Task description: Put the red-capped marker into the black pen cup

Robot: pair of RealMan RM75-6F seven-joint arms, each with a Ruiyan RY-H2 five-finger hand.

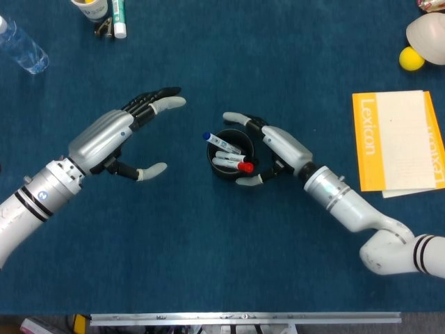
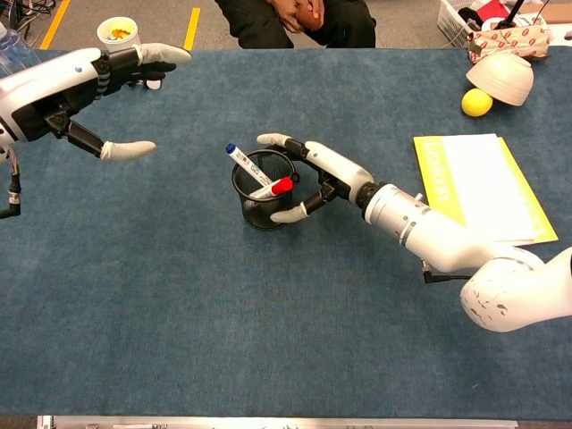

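Note:
The black mesh pen cup point(image 1: 229, 158) point(image 2: 262, 191) stands upright at the table's middle. Inside it the red-capped marker point(image 1: 244, 167) point(image 2: 281, 187) leans toward the right rim, cap up. Beside it a blue-capped marker point(image 1: 208, 136) point(image 2: 232, 150) leans left. My right hand point(image 1: 272, 147) point(image 2: 323, 172) is just right of the cup with fingers spread around its far and near sides, holding nothing; whether its fingertips still touch the cup's wall is unclear. My left hand point(image 1: 118, 136) point(image 2: 76, 89) hovers open to the left of the cup, well apart from it.
A yellow Lexicon book point(image 1: 396, 140) point(image 2: 478, 186) lies at the right. Behind it are a yellow ball point(image 1: 411, 58) and an overturned white bowl point(image 1: 427, 36). A water bottle point(image 1: 21, 47), a small cup point(image 2: 116, 30) and a white marker point(image 1: 119, 18) sit at the far left. A person sits beyond the table.

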